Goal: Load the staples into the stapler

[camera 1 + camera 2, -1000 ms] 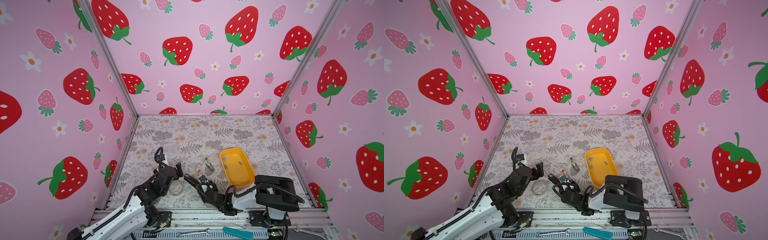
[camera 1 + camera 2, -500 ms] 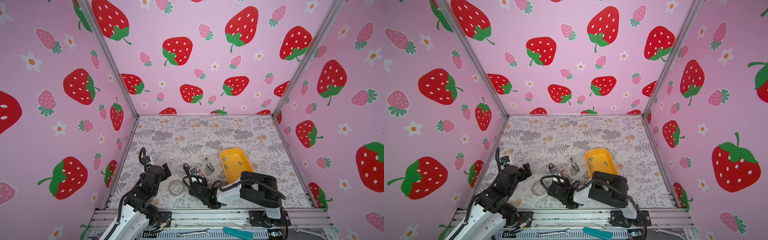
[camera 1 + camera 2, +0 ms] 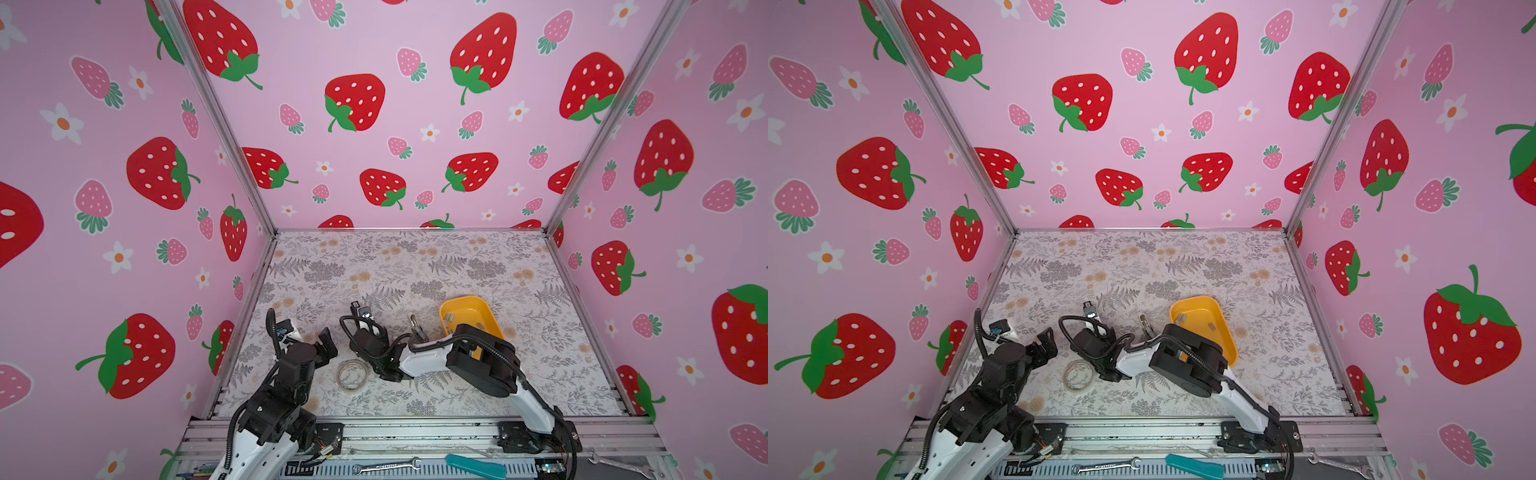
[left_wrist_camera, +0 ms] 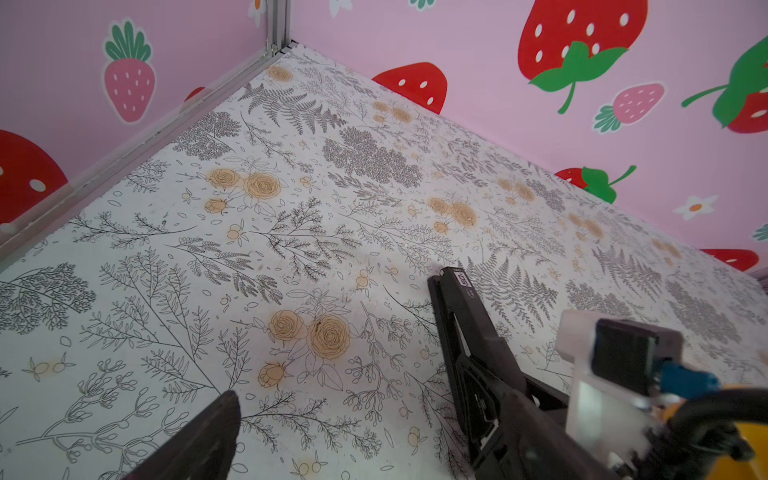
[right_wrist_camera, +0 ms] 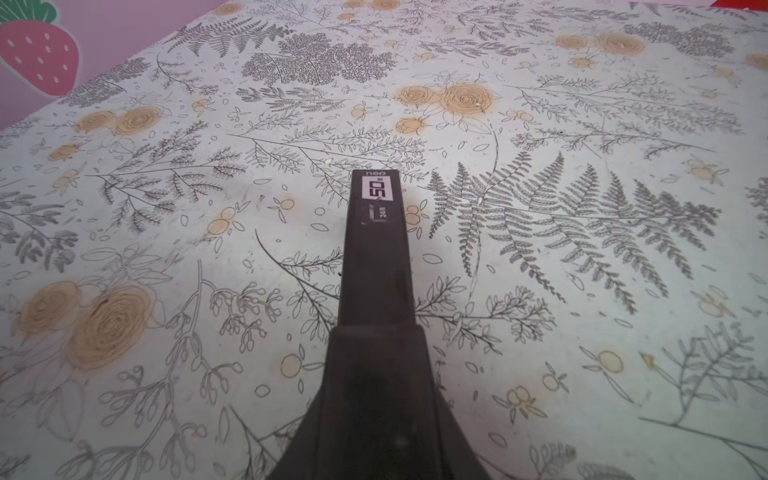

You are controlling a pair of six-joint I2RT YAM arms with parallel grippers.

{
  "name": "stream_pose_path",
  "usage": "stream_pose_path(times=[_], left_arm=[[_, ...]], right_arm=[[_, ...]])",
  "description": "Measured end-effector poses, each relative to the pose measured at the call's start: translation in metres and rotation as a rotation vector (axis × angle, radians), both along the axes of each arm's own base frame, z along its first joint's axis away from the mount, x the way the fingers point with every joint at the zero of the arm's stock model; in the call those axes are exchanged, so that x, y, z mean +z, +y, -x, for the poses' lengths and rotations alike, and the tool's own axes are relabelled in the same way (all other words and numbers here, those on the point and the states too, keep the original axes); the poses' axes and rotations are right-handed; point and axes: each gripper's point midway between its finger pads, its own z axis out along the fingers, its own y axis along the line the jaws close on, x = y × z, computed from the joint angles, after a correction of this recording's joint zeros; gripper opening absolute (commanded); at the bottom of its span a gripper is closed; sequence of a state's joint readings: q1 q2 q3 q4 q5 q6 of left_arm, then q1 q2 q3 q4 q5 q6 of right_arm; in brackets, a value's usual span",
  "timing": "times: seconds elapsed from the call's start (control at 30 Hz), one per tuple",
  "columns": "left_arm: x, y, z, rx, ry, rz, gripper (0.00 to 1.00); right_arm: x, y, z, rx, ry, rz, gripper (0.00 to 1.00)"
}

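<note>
Both top views show the floral table (image 3: 415,266) enclosed by pink strawberry walls, with two arms working from its near edge.

1. Right arm: it reaches leftward across the middle, and its elbow covers the near end of the tray. The right gripper (image 3: 369,332) sits left of centre. Its jaws are closed on the rear of the stapler.
2. Left arm: it stands at the near left. The left gripper (image 3: 328,343) is spread wide and holds nothing. It is near the right gripper but apart from it.
3. Yellow tray (image 3: 494,320): it is oblong and rests on the table right of centre, in the near half.
4. Stapler (image 5: 376,257): it is black and narrow, and it projects from the right gripper toward the far wall. In the right wrist view a white label sits at its far tip. In the left wrist view its upper arm appears lifted off its lower part, though the hinge area is hidden. Whether any part touches the table cannot be told.
5. Clear ring (image 3: 352,374): it lies flat on the table, nearer than both grippers and between them.
6. Small metal item (image 3: 415,326): it lies on the table between the right gripper and the tray. It is too small to identify.
7. Staples (image 3: 448,319): short grey strips lie loose inside the yellow tray, well apart from the stapler.
</note>
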State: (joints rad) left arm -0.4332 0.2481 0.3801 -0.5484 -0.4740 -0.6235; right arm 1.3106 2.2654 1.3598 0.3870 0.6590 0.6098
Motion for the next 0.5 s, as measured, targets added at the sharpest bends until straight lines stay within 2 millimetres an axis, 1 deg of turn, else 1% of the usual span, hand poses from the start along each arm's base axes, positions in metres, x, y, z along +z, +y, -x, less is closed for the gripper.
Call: stream_pose_path(times=[0.07, 0.1, 0.2, 0.23, 0.3, 0.4, 0.5], left_arm=[[0.003, 0.000, 0.002, -0.003, -0.022, 0.012, 0.99], [0.004, 0.000, 0.003, -0.005, -0.026, 0.015, 0.99], [0.001, 0.000, 0.004, -0.011, -0.024, 0.018, 0.99], [0.001, -0.001, 0.004, -0.013, -0.020, 0.017, 0.99], [-0.001, -0.002, 0.004, -0.020, -0.012, 0.017, 0.99], [-0.003, -0.004, 0.004, -0.032, 0.001, 0.017, 0.99], [-0.004, -0.005, 0.003, -0.036, 0.006, 0.017, 0.99]], right_arm=[[0.000, 0.002, -0.001, 0.008, 0.006, 0.011, 0.48], [0.001, 0.003, -0.001, 0.013, 0.008, 0.014, 0.50], [0.003, 0.005, 0.000, 0.026, 0.007, 0.023, 0.51], [0.004, 0.004, 0.001, 0.027, 0.008, 0.025, 0.57], [0.008, -0.002, 0.005, 0.035, 0.007, 0.032, 0.64], [0.026, -0.020, 0.015, 0.048, -0.005, 0.036, 0.75], [0.063, -0.039, 0.031, 0.074, -0.033, -0.013, 0.79]])
